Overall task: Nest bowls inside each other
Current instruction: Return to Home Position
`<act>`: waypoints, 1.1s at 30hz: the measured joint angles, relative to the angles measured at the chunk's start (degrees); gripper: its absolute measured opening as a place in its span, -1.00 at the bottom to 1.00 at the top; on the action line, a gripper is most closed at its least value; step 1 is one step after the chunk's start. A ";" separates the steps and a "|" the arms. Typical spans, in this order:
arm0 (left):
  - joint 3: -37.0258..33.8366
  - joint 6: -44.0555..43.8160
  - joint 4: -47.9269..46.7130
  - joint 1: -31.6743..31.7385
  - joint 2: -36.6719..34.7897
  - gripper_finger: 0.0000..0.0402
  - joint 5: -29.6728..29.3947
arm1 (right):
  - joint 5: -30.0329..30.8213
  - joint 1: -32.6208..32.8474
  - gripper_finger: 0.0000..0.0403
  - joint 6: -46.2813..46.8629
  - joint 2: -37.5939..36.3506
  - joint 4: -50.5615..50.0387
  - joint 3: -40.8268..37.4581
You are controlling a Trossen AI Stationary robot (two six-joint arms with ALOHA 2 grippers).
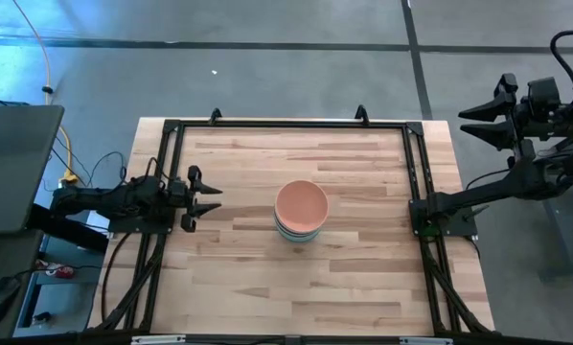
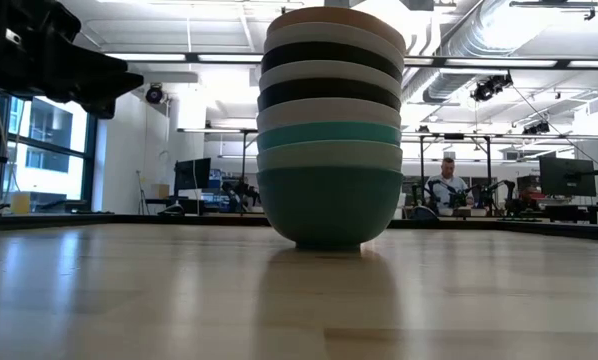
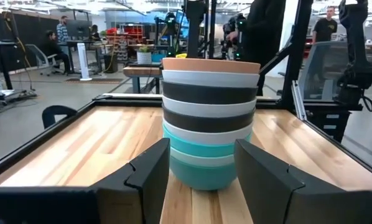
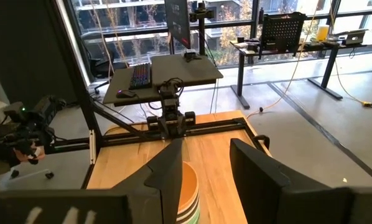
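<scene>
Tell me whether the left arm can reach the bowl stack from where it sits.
Probably yes: the left gripper, fingers open, faces the stack of smooth round bowls, salmon-pink on top, with only bare wooden table between them.

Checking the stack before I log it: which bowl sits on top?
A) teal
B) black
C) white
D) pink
D: the high view shows the pink bowl uppermost on the stack, its inside facing the camera.
</scene>
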 joint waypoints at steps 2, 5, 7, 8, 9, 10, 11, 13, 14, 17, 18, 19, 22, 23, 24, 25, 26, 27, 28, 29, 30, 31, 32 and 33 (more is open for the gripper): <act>0.00 0.04 0.00 0.01 0.07 -0.16 0.00 | -0.01 -0.02 -0.37 0.01 0.00 0.00 0.00; 0.00 1.07 0.00 0.00 0.09 -0.16 0.00 | -0.01 0.00 -0.37 0.01 0.00 0.00 0.00; 0.00 1.04 0.00 -0.01 0.09 -0.16 -0.02 | -0.01 -0.02 -0.37 -0.01 0.00 0.00 0.00; 0.00 0.88 0.00 -0.01 0.09 -0.16 -0.01 | -0.03 0.00 -0.37 -0.18 0.00 0.00 0.00; 0.00 0.76 0.00 -0.01 0.09 -0.16 0.00 | -0.12 0.00 -0.37 -0.28 0.00 -0.02 0.00; 0.00 0.74 0.00 -0.01 0.09 -0.16 0.00 | -0.34 0.00 -0.37 -0.28 0.00 -0.14 0.00; 0.00 0.71 0.00 -0.01 0.11 -0.16 0.00 | -0.57 0.00 -0.37 -0.32 0.00 -0.37 0.00; 0.00 0.63 0.00 -0.01 0.09 -0.16 0.00 | -1.01 0.00 -0.37 -0.39 0.01 -1.09 0.00; 0.00 0.62 0.00 -0.01 0.11 -0.16 0.00 | -1.06 0.00 -0.37 -0.44 0.02 -1.84 0.00; 0.00 0.62 0.00 -0.01 0.11 -0.16 0.00 | -1.09 0.00 -0.37 -0.45 -0.35 -1.76 -2.17; 0.00 0.62 0.00 -0.01 0.11 -0.16 0.00 | -1.55 0.00 -0.37 -0.57 -0.71 -1.23 -3.78; 0.00 0.62 0.00 -0.01 0.11 -0.16 0.00 | -2.54 0.00 -0.37 -1.11 -1.16 -0.20 -5.98; 0.00 0.62 0.02 -0.01 0.12 -0.16 0.00 | -6.60 0.00 -0.37 -3.99 -3.58 5.85 -14.93; 0.00 0.62 0.02 -0.01 0.11 -0.16 0.00 | -7.80 0.00 -0.37 -5.37 -4.80 8.38 -18.57; 0.00 0.62 0.02 -0.01 0.13 -0.16 0.00 | -8.64 0.00 -0.37 -6.73 -6.06 10.92 -22.37; 0.00 0.62 0.02 -0.01 0.13 -0.16 0.00 | -9.25 0.00 -0.37 -7.91 -7.47 13.37 -25.90; 0.00 0.62 0.02 -0.01 0.13 -0.16 0.00 | -9.67 0.00 -0.37 -8.93 -9.16 16.28 -29.89; 0.00 0.62 0.02 -0.01 0.13 -0.16 0.00 | -9.99 0.00 -0.37 -9.58 -10.94 19.19 -33.71; 0.00 0.62 0.02 -0.01 0.13 -0.16 0.00 | -10.22 0.00 -0.37 -10.23 -12.91 22.20 -37.41; 0.00 0.62 0.02 -0.01 0.13 -0.16 0.00 | -10.55 0.00 -0.37 -10.65 -15.11 25.44 -41.09; 0.00 0.60 0.02 -0.01 0.13 -0.16 0.00 | -11.01 0.00 -0.37 -10.84 -17.51 28.78 -44.87; 0.00 0.60 0.02 -0.01 0.13 -0.16 0.00 | -11.80 0.00 -0.37 -10.87 -20.02 32.57 -48.51; 0.00 0.60 0.02 -0.01 0.13 -0.16 0.00 | -12.81 0.00 -0.37 -10.83 -22.44 36.29 -52.01; 0.00 0.60 0.02 -0.01 0.13 -0.16 0.00 | -13.65 0.00 -0.37 -10.77 -25.20 40.01 -55.81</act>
